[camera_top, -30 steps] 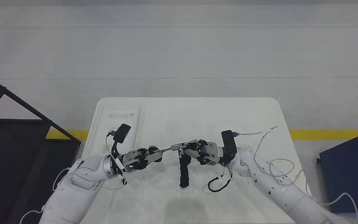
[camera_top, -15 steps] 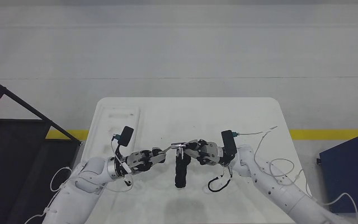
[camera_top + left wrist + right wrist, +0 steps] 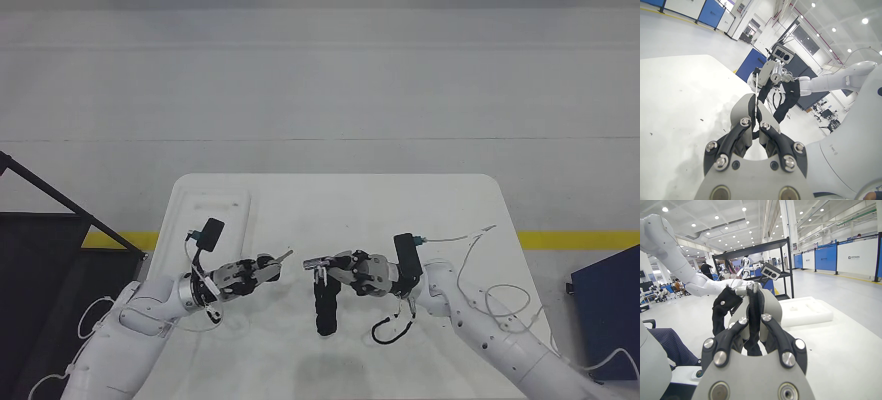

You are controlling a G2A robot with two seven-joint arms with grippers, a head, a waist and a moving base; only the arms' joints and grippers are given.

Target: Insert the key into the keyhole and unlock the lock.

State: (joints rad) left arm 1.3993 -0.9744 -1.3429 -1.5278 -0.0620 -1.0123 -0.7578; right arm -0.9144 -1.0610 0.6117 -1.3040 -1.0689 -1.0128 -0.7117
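- The thin silver metal key is pinched in the left gripper, apart from the keyhole.
- The silver cylinder lock is clamped in the right gripper.
- With slight misalignment, the key may be jammed or twisted loose.

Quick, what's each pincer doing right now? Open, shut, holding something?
Left pincer: closed, holding the key.
Right pincer: closed, holding the lock.
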